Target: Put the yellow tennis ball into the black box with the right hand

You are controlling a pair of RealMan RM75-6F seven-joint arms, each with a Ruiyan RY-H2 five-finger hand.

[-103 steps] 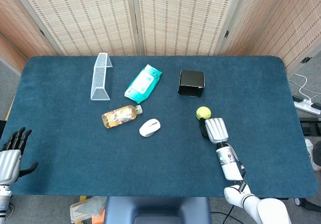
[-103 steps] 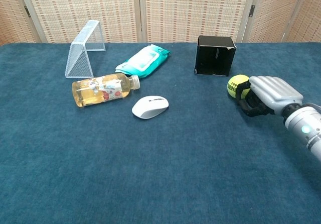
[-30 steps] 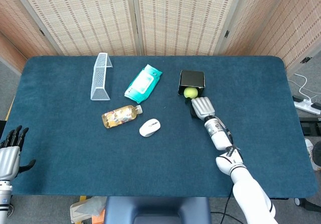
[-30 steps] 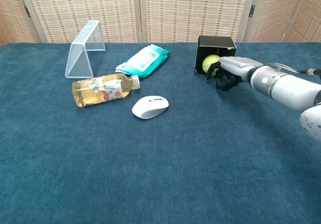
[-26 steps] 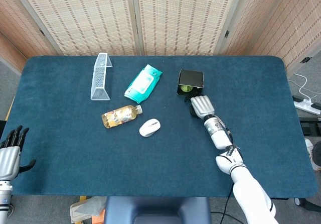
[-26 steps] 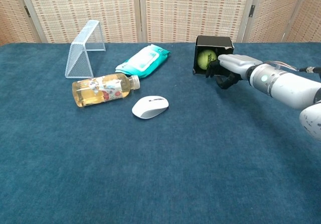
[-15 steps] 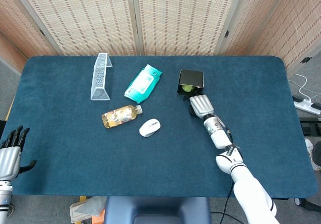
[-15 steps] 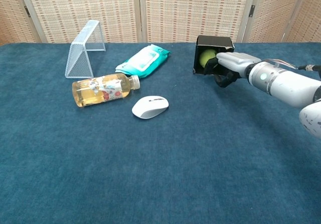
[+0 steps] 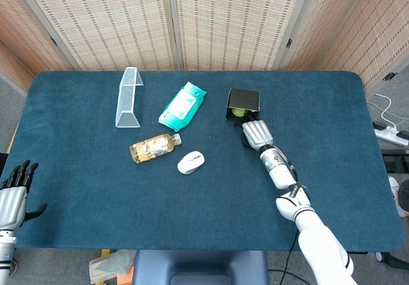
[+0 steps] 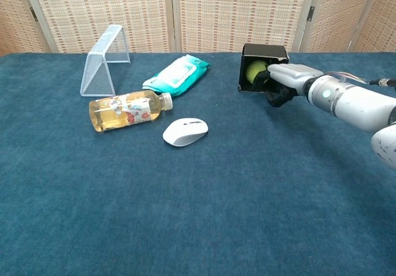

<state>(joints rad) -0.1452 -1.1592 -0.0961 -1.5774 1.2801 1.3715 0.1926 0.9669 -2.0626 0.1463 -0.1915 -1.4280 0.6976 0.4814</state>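
Note:
The yellow tennis ball (image 9: 237, 112) (image 10: 253, 72) lies inside the black box (image 9: 244, 98) (image 10: 266, 51), which rests on its side with its mouth facing the table's front. My right hand (image 9: 257, 133) (image 10: 286, 78) is at the box's mouth, just right of the ball. Its dark fingertips (image 10: 270, 84) reach the opening beside the ball, loosely bent and not wrapped round it. My left hand (image 9: 13, 197) hangs off the table's near left corner with its fingers spread and nothing in it; the chest view does not show it.
A white wire goal (image 9: 128, 97) (image 10: 102, 59) stands at the back left. A teal wipes pack (image 9: 183, 102) (image 10: 176, 75), a lying bottle (image 9: 153, 147) (image 10: 127, 110) and a white mouse (image 9: 191, 161) (image 10: 185, 131) sit left of the box.
The right hand carried the ball from the table's mid-right to the box and left it inside. In the last half second the hand has barely moved.

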